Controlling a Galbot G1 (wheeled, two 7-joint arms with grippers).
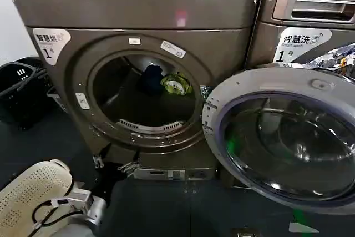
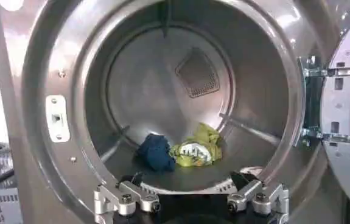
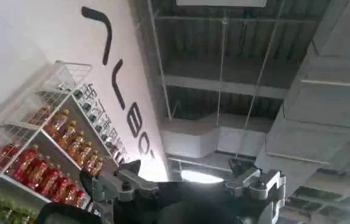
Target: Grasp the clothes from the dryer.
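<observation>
Fingers of the left gripper are seen spread wide apart in the left wrist view, with nothing held between them, just in front of the lower rim of the porthole. In the head view the left gripper is found low before the dryer, below the opening. Beyond it, the door is swung fully open to the right of the opening. Deeper inside, on the drum floor, the clothes are seen: a dark navy piece and a yellow-green piece with white, lying touching each other, well apart from the fingers. The right gripper is pointed up toward a ceiling and bottle shelves, its fingers likewise spread and empty.
</observation>
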